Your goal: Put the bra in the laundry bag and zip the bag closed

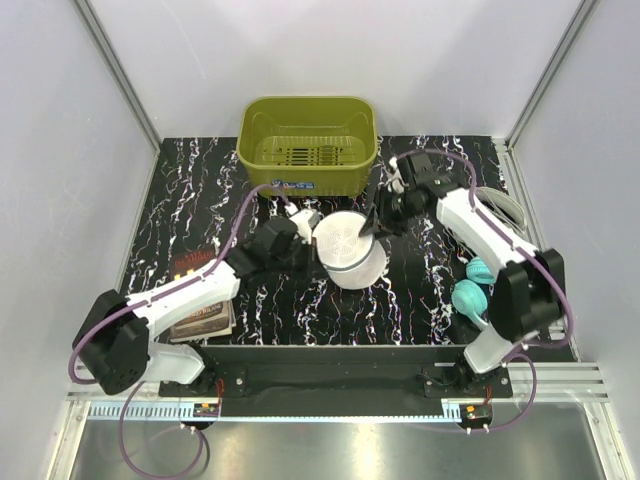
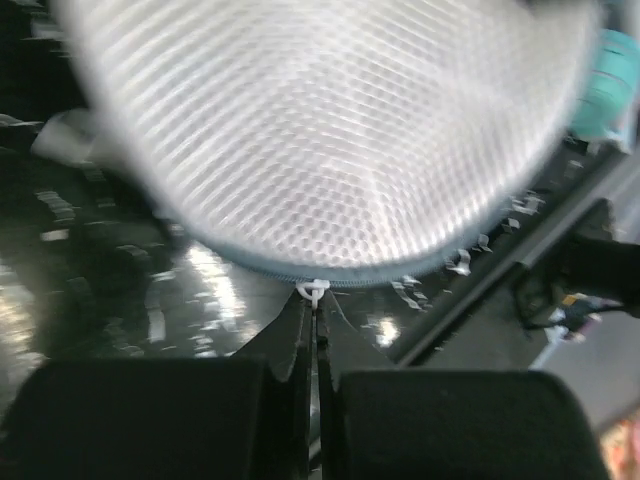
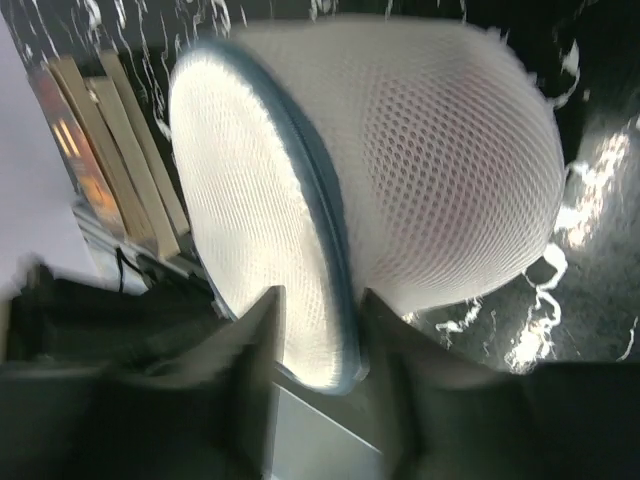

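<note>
The laundry bag (image 1: 350,252) is a white mesh drum with a grey-blue zipper rim, between both arms at the table's middle. My left gripper (image 1: 312,240) (image 2: 315,302) is shut on the small white zipper pull (image 2: 315,290) at the bag's rim, under the mesh face (image 2: 330,130). My right gripper (image 1: 372,228) (image 3: 320,325) comes from the far right. Its fingers (image 3: 400,340) are open around the bag's rim (image 3: 335,300), next to the mesh body (image 3: 450,170). The bra is out of view.
An olive-green basket (image 1: 300,172) stands at the back centre. A teal rounded item (image 1: 470,290) (image 2: 610,80) lies near the right arm's base, with a white grey-rimmed item (image 1: 507,205) behind it. Books (image 1: 205,318) (image 3: 110,150) lie at the front left.
</note>
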Robot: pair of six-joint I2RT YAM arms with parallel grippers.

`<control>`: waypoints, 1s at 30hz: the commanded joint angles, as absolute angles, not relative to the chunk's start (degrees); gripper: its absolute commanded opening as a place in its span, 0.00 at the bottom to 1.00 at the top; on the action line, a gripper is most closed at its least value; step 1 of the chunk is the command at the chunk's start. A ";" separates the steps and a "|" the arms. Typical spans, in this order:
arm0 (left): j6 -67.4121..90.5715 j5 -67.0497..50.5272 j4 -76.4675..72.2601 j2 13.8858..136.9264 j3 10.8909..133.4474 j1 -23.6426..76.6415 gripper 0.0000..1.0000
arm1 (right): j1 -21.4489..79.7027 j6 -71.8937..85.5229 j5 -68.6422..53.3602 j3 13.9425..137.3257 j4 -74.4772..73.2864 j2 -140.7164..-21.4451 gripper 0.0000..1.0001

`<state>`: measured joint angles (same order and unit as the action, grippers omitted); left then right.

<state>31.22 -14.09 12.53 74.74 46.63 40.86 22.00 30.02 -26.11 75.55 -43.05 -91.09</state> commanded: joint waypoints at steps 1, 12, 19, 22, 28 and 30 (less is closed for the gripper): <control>40.58 -14.94 3.44 76.10 49.39 45.61 0.00 | 21.62 26.19 -22.95 87.70 -51.72 -97.89 0.57; 44.03 -14.33 1.23 83.41 54.93 47.46 0.00 | 21.62 33.74 -23.99 74.54 -55.81 -85.27 0.86; 45.17 -14.41 1.14 84.55 55.37 48.78 0.00 | 21.62 49.11 -24.68 65.49 -50.63 -76.82 0.87; 45.61 -14.50 0.88 84.90 55.81 49.74 0.00 | 21.62 57.20 -24.88 61.18 -45.10 -74.54 1.00; 45.44 -14.68 0.62 86.22 57.39 51.76 0.00 | 21.62 60.03 -23.20 59.94 -38.41 -76.28 1.00; 45.18 -14.68 0.53 86.92 57.83 52.12 0.00 | 21.80 59.51 -22.77 59.50 -38.14 -77.08 1.00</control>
<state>45.10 -14.37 3.68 86.13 54.43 51.24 21.69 56.93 -23.94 58.85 -43.13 -75.57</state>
